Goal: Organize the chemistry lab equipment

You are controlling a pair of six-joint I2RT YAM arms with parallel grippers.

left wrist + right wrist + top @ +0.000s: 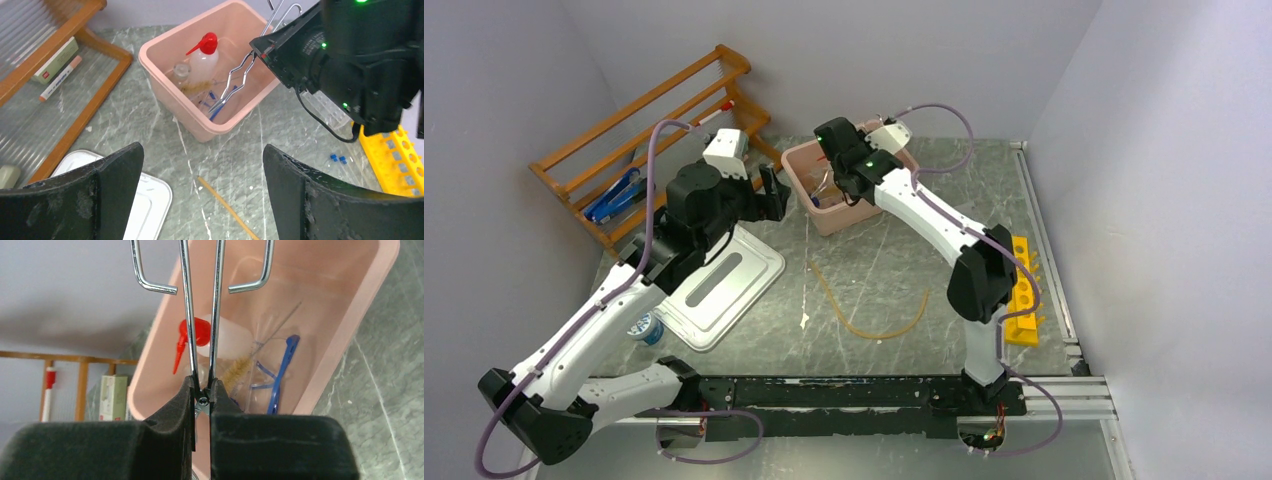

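My right gripper [202,388] is shut on the metal tongs [200,315] at their pivot and holds them over the pink tub [350,325]. In the left wrist view the tongs [239,80] slant down, tips inside the tub [165,85]. In the tub lie the white squeeze bottle with its red cap [202,57], the blue-framed goggles [281,367] and a bristle brush [235,371]. My left gripper [202,175] hangs open over the table at the left of the tub, empty. The tan tubing [874,312] lies on the table. The yellow tube rack [1022,295] stands at the right.
The white lid [724,278] lies flat at the left of the tub. The orange wooden rack [649,135] leans at the back left, with a marker [60,77] and a small box [54,59] on it. Blue-capped tubes [338,159] lie near the yellow rack. A small jar [646,327] sits by the left arm.
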